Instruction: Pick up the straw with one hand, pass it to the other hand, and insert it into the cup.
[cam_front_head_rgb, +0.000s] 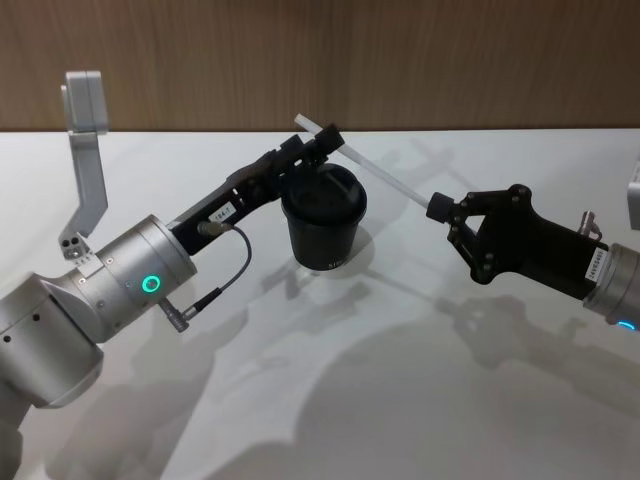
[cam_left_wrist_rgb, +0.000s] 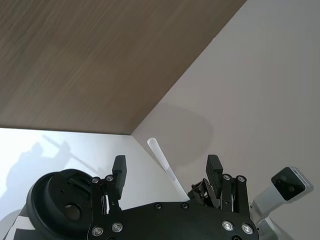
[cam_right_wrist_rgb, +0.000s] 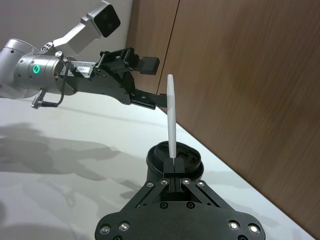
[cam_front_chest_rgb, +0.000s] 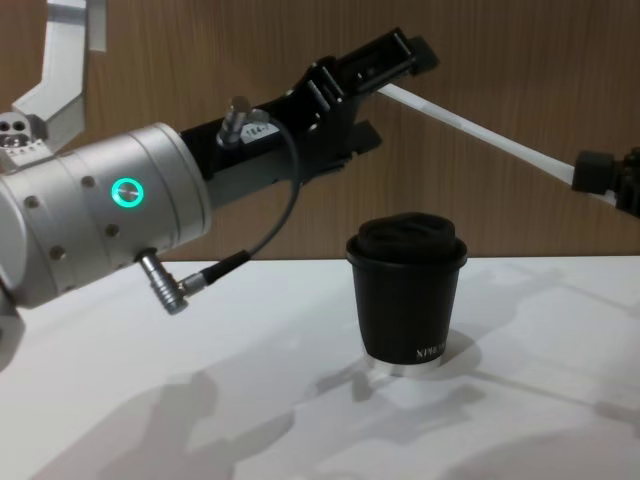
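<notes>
The white straw (cam_front_head_rgb: 385, 178) hangs slanted in the air above and behind the cup (cam_front_head_rgb: 325, 232). My all-black right gripper (cam_front_head_rgb: 438, 208) is shut on the straw's near end, as the right wrist view shows (cam_right_wrist_rgb: 173, 167). My left gripper (cam_front_head_rgb: 318, 145), the one with the silver wrist and green ring, reaches over the cup to the straw's far end. In the left wrist view its fingers (cam_left_wrist_rgb: 214, 169) stand wide apart with the straw (cam_left_wrist_rgb: 164, 161) between them, untouched. The black lidded cup (cam_front_chest_rgb: 408, 300) stands upright on the table, below the straw (cam_front_chest_rgb: 480, 130).
The white table (cam_front_head_rgb: 400, 380) stretches out around the cup, backed by a wood-panelled wall (cam_front_head_rgb: 450, 60). A grey camera bracket (cam_front_head_rgb: 85, 130) rises from the left wrist. Arm shadows fall across the table.
</notes>
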